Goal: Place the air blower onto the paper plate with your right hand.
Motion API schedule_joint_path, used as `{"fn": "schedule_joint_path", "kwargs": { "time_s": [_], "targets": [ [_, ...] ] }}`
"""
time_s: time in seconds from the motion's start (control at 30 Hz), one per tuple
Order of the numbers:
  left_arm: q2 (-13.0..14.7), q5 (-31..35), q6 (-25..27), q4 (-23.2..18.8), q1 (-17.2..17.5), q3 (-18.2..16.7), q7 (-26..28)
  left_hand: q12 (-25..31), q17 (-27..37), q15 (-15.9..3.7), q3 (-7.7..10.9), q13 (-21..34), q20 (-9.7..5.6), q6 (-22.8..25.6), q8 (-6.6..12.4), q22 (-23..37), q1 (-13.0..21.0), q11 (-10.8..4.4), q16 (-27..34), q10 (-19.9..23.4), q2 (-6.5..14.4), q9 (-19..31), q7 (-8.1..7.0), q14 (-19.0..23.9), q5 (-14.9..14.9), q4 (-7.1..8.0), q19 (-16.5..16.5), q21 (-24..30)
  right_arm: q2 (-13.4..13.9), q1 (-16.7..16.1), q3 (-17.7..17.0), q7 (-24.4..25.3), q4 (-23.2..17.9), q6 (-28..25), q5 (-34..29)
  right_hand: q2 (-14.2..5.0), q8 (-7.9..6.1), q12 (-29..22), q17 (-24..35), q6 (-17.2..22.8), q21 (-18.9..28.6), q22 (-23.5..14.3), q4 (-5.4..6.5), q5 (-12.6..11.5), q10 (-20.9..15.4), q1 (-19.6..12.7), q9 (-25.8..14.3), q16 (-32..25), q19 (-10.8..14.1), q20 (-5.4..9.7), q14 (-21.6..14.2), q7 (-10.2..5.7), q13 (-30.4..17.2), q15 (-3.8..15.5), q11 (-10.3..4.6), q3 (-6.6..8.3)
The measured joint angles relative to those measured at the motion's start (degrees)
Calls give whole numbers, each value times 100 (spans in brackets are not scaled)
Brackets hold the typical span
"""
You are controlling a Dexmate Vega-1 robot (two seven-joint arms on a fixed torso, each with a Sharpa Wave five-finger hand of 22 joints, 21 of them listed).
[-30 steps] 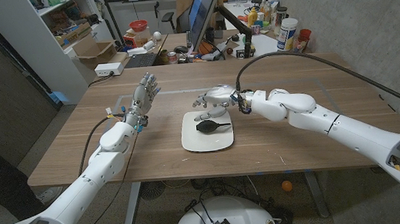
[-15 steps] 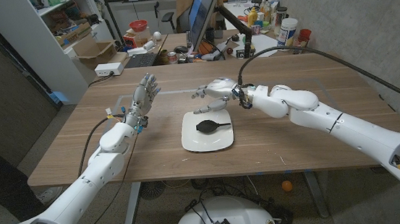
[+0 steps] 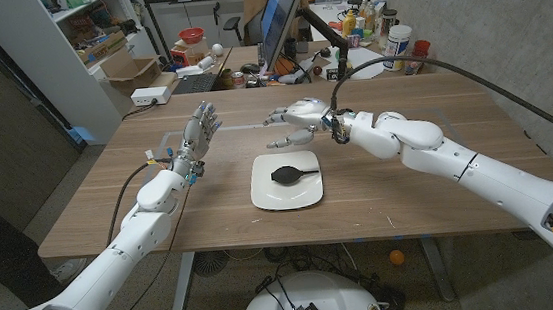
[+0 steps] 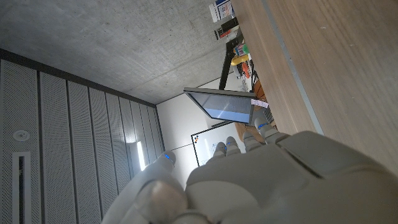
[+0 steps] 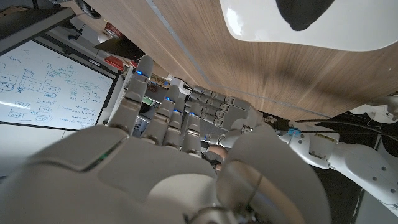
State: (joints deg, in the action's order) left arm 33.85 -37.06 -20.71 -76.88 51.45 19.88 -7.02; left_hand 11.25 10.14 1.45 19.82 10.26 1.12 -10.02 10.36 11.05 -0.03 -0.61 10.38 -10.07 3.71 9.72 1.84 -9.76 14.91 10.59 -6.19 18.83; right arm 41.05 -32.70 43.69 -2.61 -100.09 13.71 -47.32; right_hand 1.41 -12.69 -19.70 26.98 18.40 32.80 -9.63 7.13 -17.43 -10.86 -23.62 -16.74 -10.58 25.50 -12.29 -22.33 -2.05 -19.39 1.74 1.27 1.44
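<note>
On the left of the wooden table (image 3: pixel 110 205), the left hand (image 3: pixel 198 132) stands raised above the surface, its fingers apart and pointing forward, holding nothing. In the left wrist view the back of the same hand (image 4: pixel 261 180) shows against the table edge and a monitor (image 4: pixel 221 106) beyond.

Toward the middle, the white paper plate (image 3: pixel 265 198) lies on the table. The black air blower (image 3: pixel 293 174) lies on its side on the plate, bulb toward the robot's left, nozzle toward the right.

Just behind the plate, the right hand (image 3: pixel 297 120) hovers above the table, its fingers (image 3: pixel 275 118) spread loosely and pointing toward the robot's left, empty. The air blower lies apart from those fingers, nearer the robot than they are and below them; nothing touches it. In the right wrist view the right hand's back (image 5: pixel 155 168) shows, with the plate's rim (image 5: pixel 249 28) and the dark bulb (image 5: pixel 311 12) off to the side of the fingers, clear of them.
</note>
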Motion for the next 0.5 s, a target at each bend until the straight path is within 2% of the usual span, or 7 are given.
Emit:
{"fn": "schedule_joint_path", "kwargs": {
  "time_s": [0.13, 0.5],
  "targets": [
    [2, 0, 0, -16, 12, -4, 6, 0, 0, 0, 0, 0, 23, 0, 0, 0, 0, 0, 0, 0, 0, 0, 0, 0, 0, 0, 23, 0, 2, -8, -34, 0, -48, -67, -1, 0, 0, 152, -82, -21, -191, 0, -17, 0, 141, 0, 39, 0, -215, -9, 229, -21, 73, -45, -51, -17],
    [8, 1, -14, -42, 34, -14, 10, 0, 0, 0, 0, 0, 23, 0, 0, 0, 0, 0, 0, 0, 0, 0, 0, 0, 0, 0, 23, 0, -24, -2, -117, -48, -82, -290, 53, -19, 23, 510, -321, -195, -591, 0, -41, 0, 465, 19, 106, 23, -481, -11, 791, -71, 264, -168, -197, -89]
  ]
}}
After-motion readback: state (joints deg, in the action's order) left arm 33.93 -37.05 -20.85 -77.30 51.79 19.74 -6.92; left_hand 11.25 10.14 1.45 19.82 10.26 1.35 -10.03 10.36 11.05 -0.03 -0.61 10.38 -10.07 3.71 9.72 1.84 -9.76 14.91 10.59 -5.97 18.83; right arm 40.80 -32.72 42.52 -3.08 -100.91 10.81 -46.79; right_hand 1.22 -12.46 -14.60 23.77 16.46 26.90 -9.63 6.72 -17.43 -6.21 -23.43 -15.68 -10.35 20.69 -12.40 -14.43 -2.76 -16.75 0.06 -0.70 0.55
